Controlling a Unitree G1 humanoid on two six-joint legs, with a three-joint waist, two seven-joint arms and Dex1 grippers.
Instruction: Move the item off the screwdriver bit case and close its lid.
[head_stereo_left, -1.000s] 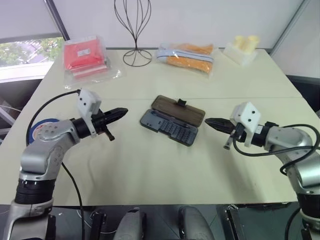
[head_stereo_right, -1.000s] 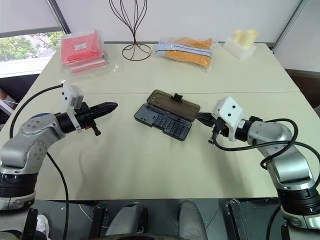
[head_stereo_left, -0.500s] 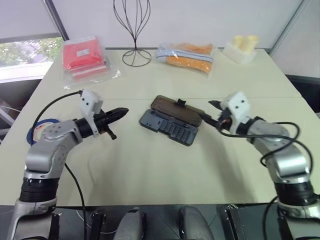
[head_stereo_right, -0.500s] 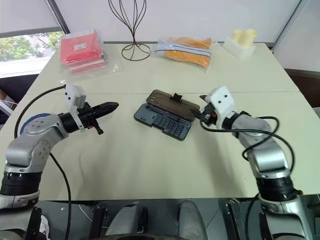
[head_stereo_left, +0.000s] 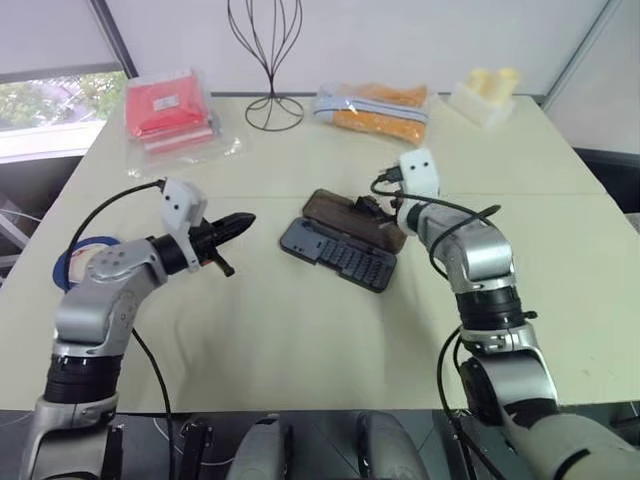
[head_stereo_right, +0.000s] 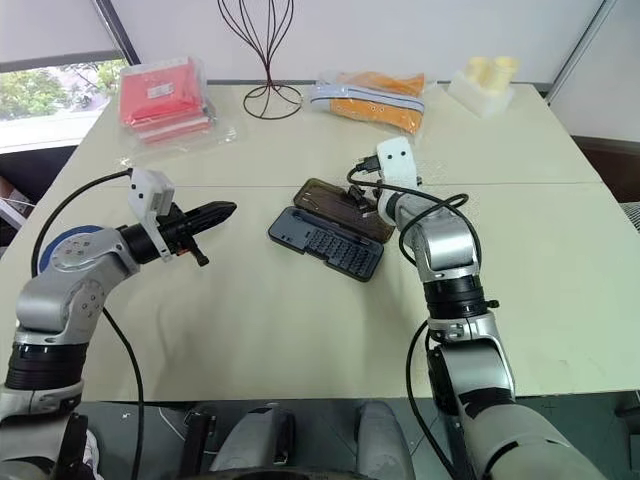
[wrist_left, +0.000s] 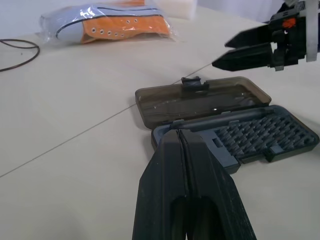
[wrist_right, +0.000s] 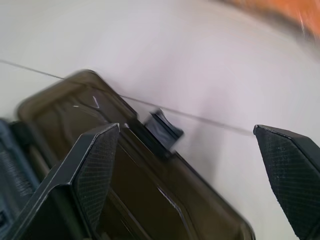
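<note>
The screwdriver bit case (head_stereo_left: 338, 255) lies open in the middle of the table, its dark tray of bits toward me. Its smoky-brown lid (wrist_left: 200, 100) is laid flat behind the tray, with the black latch tab (wrist_right: 162, 131) on its far edge. The item is out of view, and nothing rests on tray or lid. My right gripper (head_stereo_left: 375, 212) hovers open over the lid's right part, its fingers (wrist_right: 95, 165) spread either side of the latch tab. My left gripper (head_stereo_left: 245, 220) is shut and empty, pointing at the case from the left.
Along the far edge stand a red packet (head_stereo_left: 165, 110), a black wire stand (head_stereo_left: 268, 60), a bagged pair of orange shoes (head_stereo_left: 375, 108) and a white block with yellow cups (head_stereo_left: 482, 95). A blue tape roll (head_stereo_left: 72, 265) lies under my left arm.
My right arm has swung in from the right side of the table to over the lid, and its jaws have opened. The left arm and the case have stayed put.
</note>
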